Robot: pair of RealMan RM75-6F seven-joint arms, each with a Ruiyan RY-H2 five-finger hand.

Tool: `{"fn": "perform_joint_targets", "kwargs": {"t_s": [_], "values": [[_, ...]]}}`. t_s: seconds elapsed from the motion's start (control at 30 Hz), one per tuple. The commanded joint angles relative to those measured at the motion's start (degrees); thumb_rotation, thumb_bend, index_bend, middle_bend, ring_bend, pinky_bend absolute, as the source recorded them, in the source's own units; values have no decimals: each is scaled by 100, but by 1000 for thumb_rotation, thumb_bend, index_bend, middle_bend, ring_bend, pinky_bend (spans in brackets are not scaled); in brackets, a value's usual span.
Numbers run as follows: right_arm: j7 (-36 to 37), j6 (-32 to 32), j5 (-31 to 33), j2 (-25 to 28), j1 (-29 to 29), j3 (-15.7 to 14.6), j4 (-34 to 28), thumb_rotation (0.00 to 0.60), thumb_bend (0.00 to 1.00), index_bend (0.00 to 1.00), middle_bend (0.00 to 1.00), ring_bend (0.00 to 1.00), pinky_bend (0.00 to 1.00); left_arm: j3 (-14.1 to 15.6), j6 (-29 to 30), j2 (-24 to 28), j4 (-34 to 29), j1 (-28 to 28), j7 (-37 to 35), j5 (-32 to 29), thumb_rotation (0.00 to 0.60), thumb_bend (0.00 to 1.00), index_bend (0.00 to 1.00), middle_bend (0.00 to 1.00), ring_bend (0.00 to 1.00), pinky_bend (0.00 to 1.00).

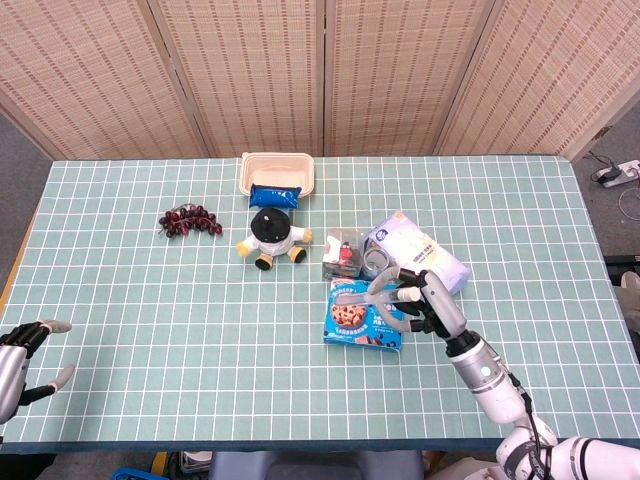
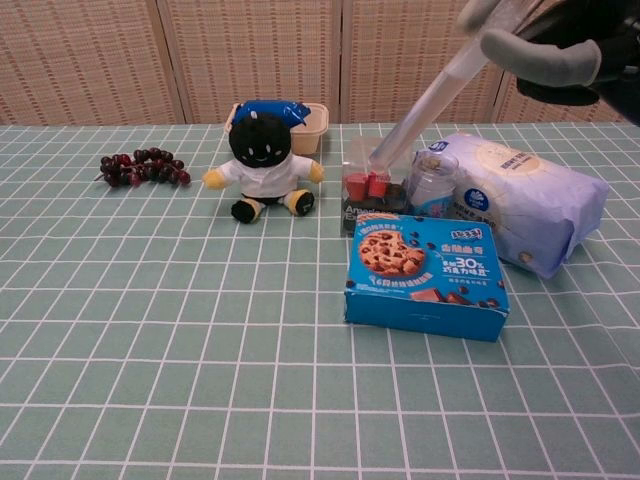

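1. The right hand (image 1: 415,300) is pictured hovering over the blue cookie box (image 1: 350,320). Its fingers (image 2: 425,105) are closed around a long clear tube. In the chest view the hand is seen well above the box, apart from it.
2. The cookie box lies flat on the green gridded table (image 1: 150,320), just in front of a small jar (image 1: 375,262) and a clear box of red pieces (image 1: 340,252). A white wipes pack (image 1: 425,250) lies to its right.
3. The step in hand is judged to be a move of the held tube: the grasp has already been made.
4. The left hand (image 1: 15,365) is seen at the table's near left edge, fingers apart and empty, well apart from everything else.
5. One of each thing is counted: one cookie box, one jar, one clear tube, one clear box, one wipes pack, one plush doll (image 1: 272,235), one bunch of dark grapes (image 1: 188,222), and one beige container (image 1: 278,170) with one blue packet (image 1: 274,196) laid in it.
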Motion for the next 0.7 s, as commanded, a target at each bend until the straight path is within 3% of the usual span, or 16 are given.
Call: {"fn": "perform_joint_targets", "kwargs": {"t_s": [0.03, 0.23, 0.37, 0.53, 0.7], "values": [[-688, -35, 45, 106, -16, -56, 40, 600, 602, 789, 1000, 1000, 1000, -1, -2, 0, 0, 0, 0, -4, 600, 243, 410, 348, 325, 441], [-2423, 156, -68, -223, -62, -45, 463, 600, 602, 789, 1000, 1000, 1000, -2, 3, 4, -1, 2, -16, -7, 600, 243, 410, 348, 325, 441], [-2929, 194, -123, -322, -65, -61, 593, 600, 602, 788, 1000, 1000, 1000, -4, 9, 9, -3, 5, -28, -8, 600, 243, 410, 348, 325, 441], [-2713, 193, -90, -338, -67, -70, 509, 600, 602, 788, 1000, 1000, 1000, -2, 13, 11, -3, 7, -27, -2, 600, 243, 411, 349, 325, 441], [-1845, 116, -23, -165, -61, -98, 200, 600, 603, 789, 1000, 1000, 1000, -2, 1, 11, -4, 3, -26, -10, 600, 243, 411, 348, 325, 441]]}}
